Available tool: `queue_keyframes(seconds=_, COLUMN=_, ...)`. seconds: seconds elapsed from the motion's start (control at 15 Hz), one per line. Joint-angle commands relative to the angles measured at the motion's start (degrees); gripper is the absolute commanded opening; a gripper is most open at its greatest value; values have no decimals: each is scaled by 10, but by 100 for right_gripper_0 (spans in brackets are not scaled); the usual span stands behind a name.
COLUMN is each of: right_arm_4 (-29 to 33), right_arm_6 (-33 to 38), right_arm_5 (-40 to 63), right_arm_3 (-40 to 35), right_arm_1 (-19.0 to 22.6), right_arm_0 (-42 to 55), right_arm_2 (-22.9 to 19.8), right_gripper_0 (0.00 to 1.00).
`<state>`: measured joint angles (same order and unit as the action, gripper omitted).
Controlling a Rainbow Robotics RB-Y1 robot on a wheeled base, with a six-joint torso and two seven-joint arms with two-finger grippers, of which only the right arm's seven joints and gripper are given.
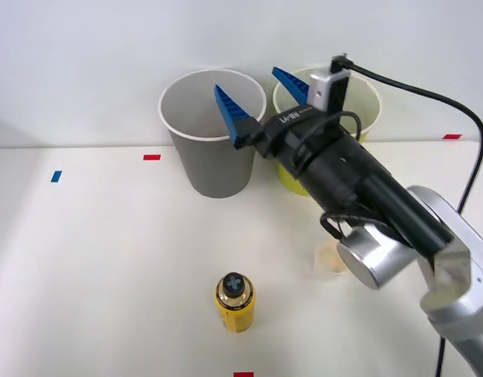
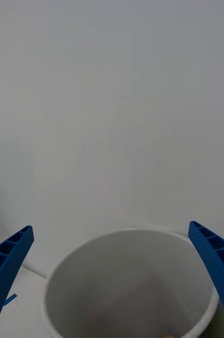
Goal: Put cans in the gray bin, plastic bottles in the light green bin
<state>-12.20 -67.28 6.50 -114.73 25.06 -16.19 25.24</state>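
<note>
1. Two bins stand at the table's far side: the gray bin [image 1: 214,133] on the left, the light green bin [image 1: 359,102] touching it on the right.
2. My right pincer [image 1: 261,98] hangs spread wide and empty over the gray bin's rim, both blue fingers [image 2: 6,264] apart.
3. The yellow bottle [image 1: 235,302] stands upright near me, well apart from the bins; a small cup [image 1: 329,258] sits to its right.
4. I judge the bottle light, stiff and slippery, so I would grip its body below the black cap.
</note>
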Motion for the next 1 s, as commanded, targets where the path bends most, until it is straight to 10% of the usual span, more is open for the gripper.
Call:
queue_keyframes(seconds=0.07, right_arm_4=24, right_arm_6=2, right_arm_5=0, right_arm_3=-111, right_arm_1=56, right_arm_0=117, right_arm_2=-14, right_gripper_0=100)
queue_keyframes(seconds=1.0, right_arm_4=104, right_arm_6=-12, right_arm_5=-181, right_arm_3=-181, right_arm_1=26, right_arm_0=510, right_arm_2=-78, right_gripper_0=100)
